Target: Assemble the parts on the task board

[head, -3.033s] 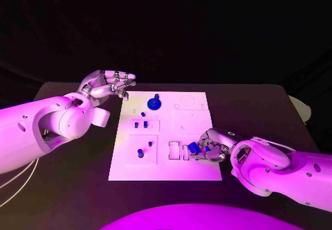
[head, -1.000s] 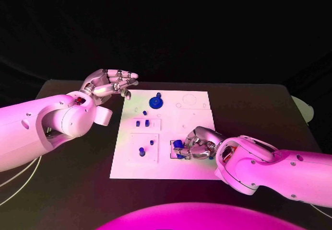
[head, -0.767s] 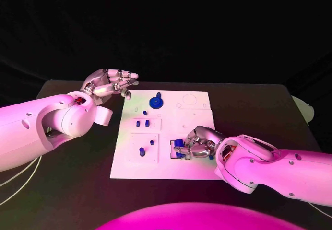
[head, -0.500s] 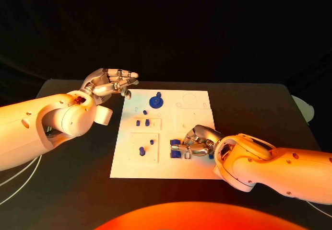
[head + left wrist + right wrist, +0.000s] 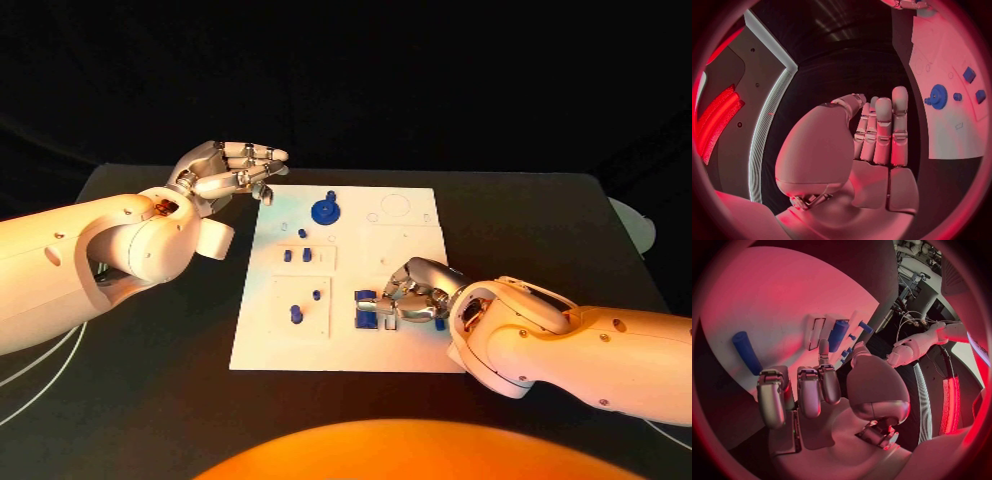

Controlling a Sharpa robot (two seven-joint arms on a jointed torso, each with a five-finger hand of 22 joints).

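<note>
While right hand (image 5: 414,296) touches task board (image 5: 404,353), left hand (image 5: 228,172) hovers.

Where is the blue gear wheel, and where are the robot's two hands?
blue gear wheel (image 5: 325,212), head view, on its round face.
left hand (image 5: 231,170), head view, on the curled fingers.
right hand (image 5: 415,293), head view, on the knuckles.

arms: smooth white shells | hands: silver, jointed fingers (image 5: 248,157)

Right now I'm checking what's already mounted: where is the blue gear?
In the head view the blue gear sits at the task board's far edge, just right of the left hand.
</note>
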